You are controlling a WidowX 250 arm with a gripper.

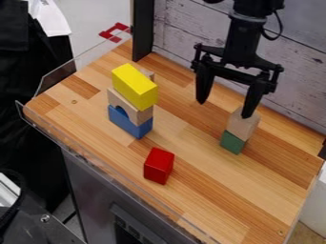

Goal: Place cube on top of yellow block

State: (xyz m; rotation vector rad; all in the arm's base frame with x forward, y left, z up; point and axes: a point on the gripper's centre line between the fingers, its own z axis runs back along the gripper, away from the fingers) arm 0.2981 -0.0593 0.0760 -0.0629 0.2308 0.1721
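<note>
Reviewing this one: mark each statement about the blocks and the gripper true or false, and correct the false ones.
1. The red block rests directly on the table. True.
2. The yellow block is at the bottom of its stack. False; it is on top, above the wooden arch.
3. The gripper is open. True.
4. The green block is stacked on the red block. False; it sits beneath a wooden block.
</note>
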